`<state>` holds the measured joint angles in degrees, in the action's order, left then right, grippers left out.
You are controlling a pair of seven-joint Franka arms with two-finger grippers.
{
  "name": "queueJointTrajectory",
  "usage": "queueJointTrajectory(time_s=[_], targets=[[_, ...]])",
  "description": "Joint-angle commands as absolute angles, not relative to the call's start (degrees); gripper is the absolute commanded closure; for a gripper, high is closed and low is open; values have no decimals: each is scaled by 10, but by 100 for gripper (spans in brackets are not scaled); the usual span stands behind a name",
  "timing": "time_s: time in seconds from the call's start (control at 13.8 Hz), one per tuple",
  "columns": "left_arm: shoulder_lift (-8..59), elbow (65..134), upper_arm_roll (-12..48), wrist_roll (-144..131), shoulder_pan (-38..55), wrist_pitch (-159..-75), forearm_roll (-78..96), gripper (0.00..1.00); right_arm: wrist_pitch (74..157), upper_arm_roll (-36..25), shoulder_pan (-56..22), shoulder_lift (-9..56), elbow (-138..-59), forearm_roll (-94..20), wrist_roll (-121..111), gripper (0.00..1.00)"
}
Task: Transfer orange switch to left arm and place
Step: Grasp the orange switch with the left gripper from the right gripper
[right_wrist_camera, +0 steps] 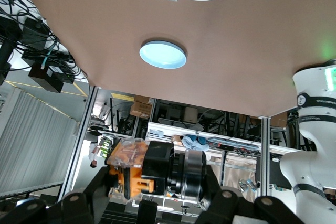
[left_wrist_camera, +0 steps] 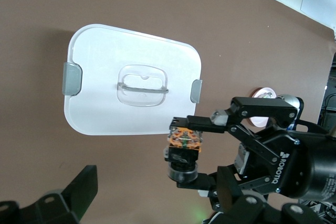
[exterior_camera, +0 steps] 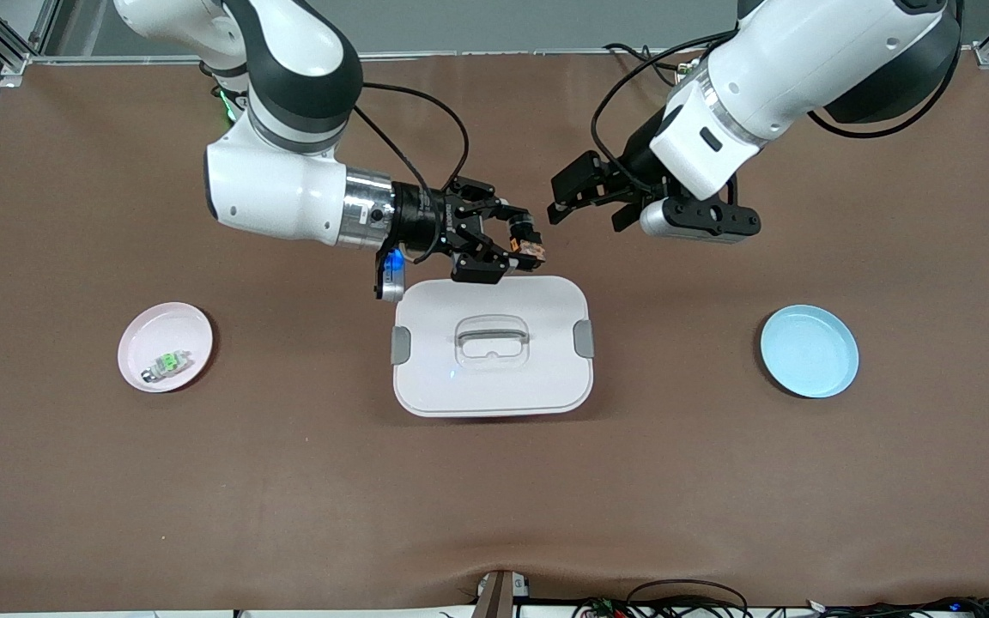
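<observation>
My right gripper (exterior_camera: 525, 246) is shut on the orange switch (exterior_camera: 532, 250), a small black block with an orange end, and holds it in the air over the edge of the white box (exterior_camera: 460, 300) that lies nearest the robots' bases. In the right wrist view the switch (right_wrist_camera: 144, 170) sits between the fingers. My left gripper (exterior_camera: 585, 215) is open and empty, in the air a short way from the switch, toward the left arm's end. The left wrist view shows the switch (left_wrist_camera: 184, 148) in the right gripper, the box (left_wrist_camera: 105, 103), and one of my own fingers (left_wrist_camera: 79, 195).
A pink plate (exterior_camera: 138, 339) holding a green-and-silver component (exterior_camera: 170, 363) lies toward the right arm's end of the table. A light blue plate (exterior_camera: 809, 350) lies toward the left arm's end, also in the right wrist view (right_wrist_camera: 163, 55). Brown mat covers the table.
</observation>
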<state>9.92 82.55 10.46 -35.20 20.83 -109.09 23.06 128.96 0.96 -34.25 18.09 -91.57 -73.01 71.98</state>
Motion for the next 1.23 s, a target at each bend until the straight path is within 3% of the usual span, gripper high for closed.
queueJointTrajectory(time_s=[0.0,0.51,1.16], targets=[[104,816,103,-362,225,-1093,196,0,1323,3,-373,192,-899,-741,738,85],[102,833,105,-355,235,-1071,191,0,1347,3,-393,199,-896,-738,739,85],[104,846,105,-352,234,-1053,189,10,1346,3,-393,199,-896,-735,738,85]])
